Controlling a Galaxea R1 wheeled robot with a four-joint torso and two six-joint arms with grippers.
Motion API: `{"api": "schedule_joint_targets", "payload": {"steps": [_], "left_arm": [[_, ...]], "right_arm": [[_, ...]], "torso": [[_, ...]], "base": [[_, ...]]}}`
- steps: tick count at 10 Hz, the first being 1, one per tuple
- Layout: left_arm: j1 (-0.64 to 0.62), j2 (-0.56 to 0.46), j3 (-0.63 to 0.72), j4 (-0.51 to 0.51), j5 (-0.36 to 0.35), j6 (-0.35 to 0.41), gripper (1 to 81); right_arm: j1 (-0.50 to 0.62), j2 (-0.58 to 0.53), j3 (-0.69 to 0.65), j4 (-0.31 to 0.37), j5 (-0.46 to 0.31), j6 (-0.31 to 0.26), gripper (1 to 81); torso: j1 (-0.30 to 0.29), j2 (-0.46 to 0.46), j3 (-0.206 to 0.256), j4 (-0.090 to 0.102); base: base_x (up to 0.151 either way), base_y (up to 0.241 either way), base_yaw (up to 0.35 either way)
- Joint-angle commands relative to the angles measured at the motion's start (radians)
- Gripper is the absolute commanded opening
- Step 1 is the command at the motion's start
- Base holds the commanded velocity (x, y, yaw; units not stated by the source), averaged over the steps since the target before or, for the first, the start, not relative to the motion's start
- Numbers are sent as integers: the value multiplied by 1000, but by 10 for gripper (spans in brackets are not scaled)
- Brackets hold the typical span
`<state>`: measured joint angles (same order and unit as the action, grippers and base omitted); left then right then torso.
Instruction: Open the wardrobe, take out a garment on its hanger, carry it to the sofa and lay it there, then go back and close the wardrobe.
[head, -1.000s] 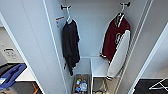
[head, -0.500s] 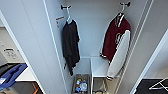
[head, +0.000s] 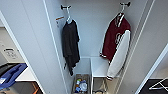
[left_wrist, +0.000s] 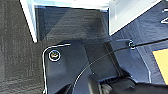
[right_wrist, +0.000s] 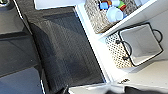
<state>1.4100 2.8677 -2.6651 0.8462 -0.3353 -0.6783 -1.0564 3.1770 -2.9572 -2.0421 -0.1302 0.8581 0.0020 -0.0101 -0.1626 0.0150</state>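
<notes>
The wardrobe stands open in the head view, its white doors swung out to both sides. Inside on the right hangs the garment, a dark red jacket with a white sleeve and striped cuffs. Its thin white hanger hooks on a dark peg at the top. The wardrobe's white base and the dark carpet in front of it appear in the right wrist view. The white lower edges of the wardrobe appear in the left wrist view above dark carpet.
A black T-shirt hangs on the left peg. A woven basket of small items sits on the wardrobe floor, also seen as the basket beside a white wire-framed bin. A blue object lies at the left.
</notes>
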Motion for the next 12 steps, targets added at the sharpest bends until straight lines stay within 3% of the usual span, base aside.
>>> {"api": "schedule_joint_targets", "payload": {"steps": [1,2,3,8,12], "left_arm": [[-44,-10,-4,17,29,6,811],[-44,-10,-4,17,29,6,811],[-45,-11,-4,14,29,6,811],[-41,-10,-4,10,29,6,811],[-41,-2,-4,5,21,9,811]], "right_arm": [[153,-52,6,138,-72,16,811],[166,-93,20,231,-77,21,811],[169,-118,21,281,-77,21,811],[108,-227,18,456,-126,22,811],[15,-233,90,660,0,22,811]], "torso": [[0,0,0,0],[0,0,0,0],[0,0,0,0],[0,0,0,0],[0,0,0,0]], "base": [[0,0,0],[0,0,0],[0,0,0],[0,0,0],[0,0,0]]}}
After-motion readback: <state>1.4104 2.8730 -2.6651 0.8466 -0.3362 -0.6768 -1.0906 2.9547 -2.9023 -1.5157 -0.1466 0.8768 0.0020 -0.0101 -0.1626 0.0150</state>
